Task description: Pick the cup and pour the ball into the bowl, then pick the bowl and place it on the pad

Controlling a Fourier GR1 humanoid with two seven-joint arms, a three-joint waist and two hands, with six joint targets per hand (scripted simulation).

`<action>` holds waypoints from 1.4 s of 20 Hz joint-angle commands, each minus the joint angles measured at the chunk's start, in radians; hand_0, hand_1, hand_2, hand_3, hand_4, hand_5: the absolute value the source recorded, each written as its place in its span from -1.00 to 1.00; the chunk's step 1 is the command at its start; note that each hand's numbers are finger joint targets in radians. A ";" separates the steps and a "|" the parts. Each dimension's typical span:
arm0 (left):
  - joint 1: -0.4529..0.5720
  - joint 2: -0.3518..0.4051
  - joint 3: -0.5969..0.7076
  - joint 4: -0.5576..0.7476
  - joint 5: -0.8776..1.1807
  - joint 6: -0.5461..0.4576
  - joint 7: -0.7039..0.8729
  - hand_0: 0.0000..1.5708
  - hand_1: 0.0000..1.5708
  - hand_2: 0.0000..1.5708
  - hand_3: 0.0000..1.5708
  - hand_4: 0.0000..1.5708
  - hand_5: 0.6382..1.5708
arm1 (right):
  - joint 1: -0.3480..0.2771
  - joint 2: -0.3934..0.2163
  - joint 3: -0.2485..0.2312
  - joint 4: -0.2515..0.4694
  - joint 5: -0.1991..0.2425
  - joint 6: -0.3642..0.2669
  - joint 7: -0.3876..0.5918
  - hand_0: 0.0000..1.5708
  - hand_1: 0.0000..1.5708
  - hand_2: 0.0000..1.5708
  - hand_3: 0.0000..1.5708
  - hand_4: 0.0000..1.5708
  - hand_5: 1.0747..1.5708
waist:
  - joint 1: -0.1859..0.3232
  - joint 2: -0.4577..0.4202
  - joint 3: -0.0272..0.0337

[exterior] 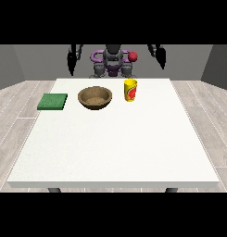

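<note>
- A humanoid robot [113, 62] with a dark torso and purple trim stands behind a large white counter [115, 148], both arms hanging at its sides, the hands just above the counter's far edge in the view.
- The black hand at the view's left [71, 64] hangs beside the robot's hip, clear of every object; whether its fingers are spread or curled cannot be told at this range.
- The black hand at the view's right [160, 57] likewise hangs down and holds nothing; its finger position also cannot be told.
- A yellow cup with a red emblem [130, 90] stands upright on the far part of the counter, just right of centre and in front of the robot.
- The cup's inside is not visible from this angle, so any ball in it cannot be seen.
- A round brown wooden bowl [95, 97] rests on the counter just to the left of the cup, the two near one another but apart; its hollow shows a speckled tan interior.
- A flat green square pad [53, 102] lies at the counter's left edge, left of the bowl and apart from it.
- A small red sphere [133, 56] shows at the robot's hip, above the cup in the view.
- Pale wood-plank flooring [13, 111] surrounds the counter on both sides.
</note>
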 commanded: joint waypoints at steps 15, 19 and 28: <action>-0.077 -0.010 0.087 -0.168 0.180 -0.042 0.145 -1.00 -1.00 -1.00 -1.00 -1.00 0.94 | -0.032 -0.210 -0.227 -0.096 -0.241 0.250 0.051 -1.00 -1.00 -1.00 -1.00 -1.00 1.00 | -0.040 -0.071 0.0011; -0.141 0.007 0.128 -0.089 0.159 -0.041 0.066 -1.00 -1.00 -1.00 -1.00 -1.00 0.94 | -0.029 -0.177 -0.212 -0.085 -0.226 0.272 -0.020 -1.00 -1.00 -1.00 -1.00 -1.00 1.00 | -0.072 -0.015 0.0011; -0.152 -0.090 0.086 0.181 0.047 -0.016 -0.315 -1.00 -1.00 -1.00 -1.00 -1.00 0.90 | -0.165 -0.154 -0.207 -0.057 -0.187 0.214 -0.049 -1.00 -1.00 -1.00 -1.00 -1.00 1.00 | -0.081 0.127 0.0006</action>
